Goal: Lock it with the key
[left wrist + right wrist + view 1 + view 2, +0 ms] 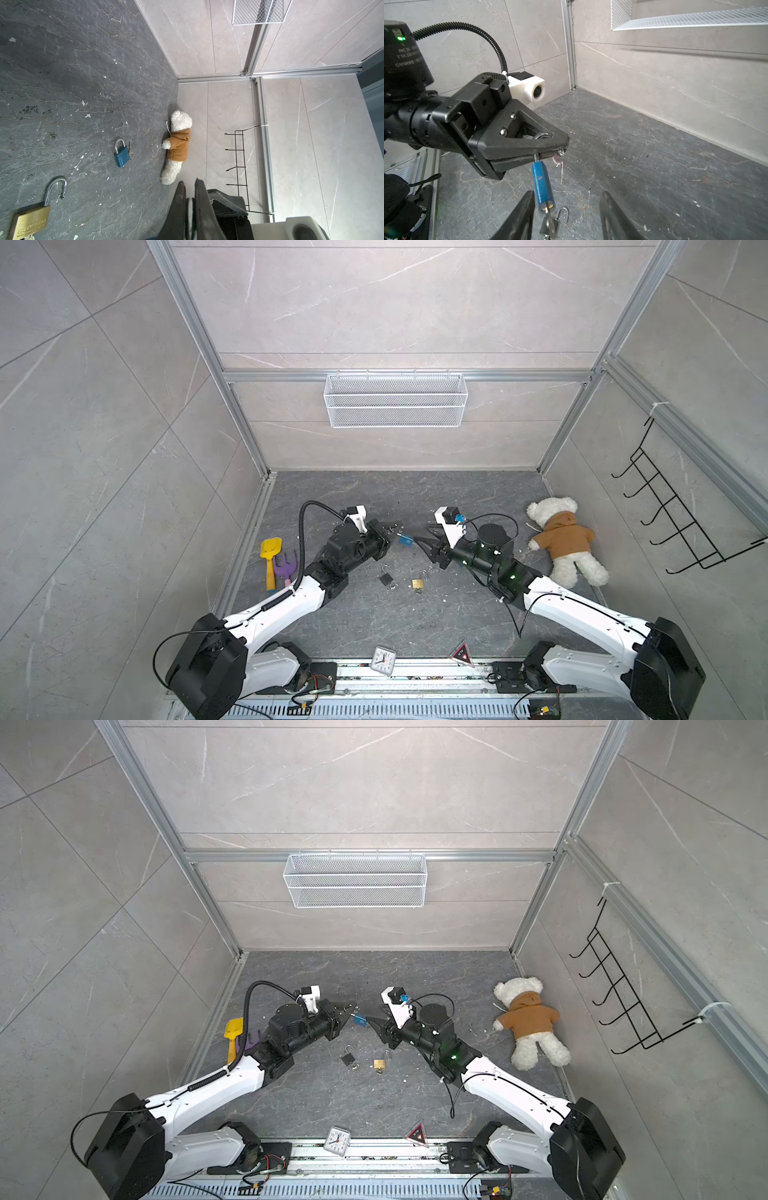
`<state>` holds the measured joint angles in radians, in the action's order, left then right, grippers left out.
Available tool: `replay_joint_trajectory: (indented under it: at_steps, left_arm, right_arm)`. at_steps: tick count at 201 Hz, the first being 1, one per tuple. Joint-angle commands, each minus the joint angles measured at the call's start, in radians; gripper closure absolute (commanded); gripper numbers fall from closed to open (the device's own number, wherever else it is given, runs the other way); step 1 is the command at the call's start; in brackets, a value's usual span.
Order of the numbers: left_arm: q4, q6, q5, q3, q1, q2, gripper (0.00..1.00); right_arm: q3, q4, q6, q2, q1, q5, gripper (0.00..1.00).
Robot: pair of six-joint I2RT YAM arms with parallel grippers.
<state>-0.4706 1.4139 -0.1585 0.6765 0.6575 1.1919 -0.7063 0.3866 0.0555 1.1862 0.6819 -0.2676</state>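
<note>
Desk: Where's the key?
Operator: I see the key (550,223) plugged into the bottom end of the blue padlock (542,182) on my right wrist feed. That lock hangs in the air, between my two arms in both top views.
Desk: What's holding it?
Operator: My left gripper (560,151). Its jaws are pinched together on the shackle, the body dangling below.
Desk: And the other claw?
Operator: My right gripper (566,193) stands about half spread, a finger on either side of the lock's lower end. One finger is just beside the lock; I can't tell whether they touch.
Desk: Any writing?
Operator: The brass padlock (31,222) on the floor (62,83), shackle swung open, is stamped with what looks like BLOSSOM; the smaller line beneath I can't read. The left arm's motor housing (402,54) says DAMIAO, upside down in that feed. A black padlock (385,577) lies near the brass one. On my left wrist feed a second blue padlock (121,156) lies near the teddy bear (177,145), its print too small to read.
</note>
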Motion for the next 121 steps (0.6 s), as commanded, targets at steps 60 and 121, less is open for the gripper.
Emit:
replay_joint_trajectory:
  at_steps: [60,121]
  left_arm:
    - [-0.076,0.013,-0.009,0.038,-0.001,0.008,1.0]
    - [-0.088,0.004,-0.014,0.047,-0.001,0.007,1.0]
  right_arm:
    - [-0.014,0.049,0.054,0.059,0.004,-0.118,0.49]
    - [-0.042,0.053,0.082,0.108,0.006,-0.154,0.56]
